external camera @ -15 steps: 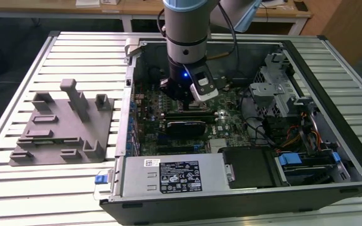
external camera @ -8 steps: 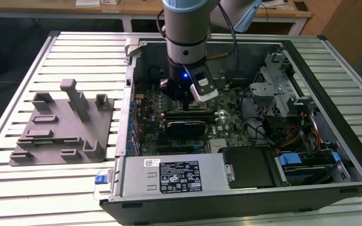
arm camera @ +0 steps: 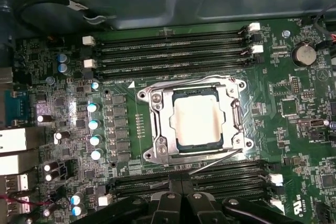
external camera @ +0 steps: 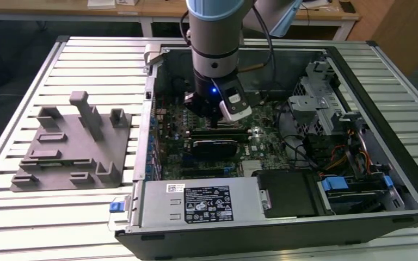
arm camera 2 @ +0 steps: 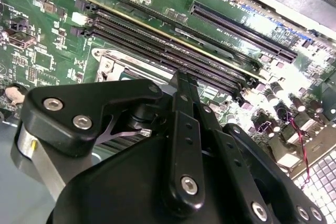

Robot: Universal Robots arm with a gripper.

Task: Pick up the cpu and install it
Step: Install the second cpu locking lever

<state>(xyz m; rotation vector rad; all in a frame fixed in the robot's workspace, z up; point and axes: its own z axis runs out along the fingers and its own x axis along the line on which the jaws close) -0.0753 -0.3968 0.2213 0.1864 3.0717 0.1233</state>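
Hanging inside the open computer case (external camera: 383,163) near the middle of the exterior view, the end effector (external camera: 220,117) stood just above the green motherboard (arm camera: 294,145). Its two black fingers (arm camera: 181,203) lay pressed together with nothing between them at the bottom edge of the first wrist view. The cpu (arm camera: 195,121) sat in its metal socket (arm camera: 233,124) at the centre of that frame, between two banks of memory slots (arm camera: 168,53). On the slatted surface (external camera: 85,65), a grey moulded fixture (external camera: 71,144) rested at the exterior view's left.
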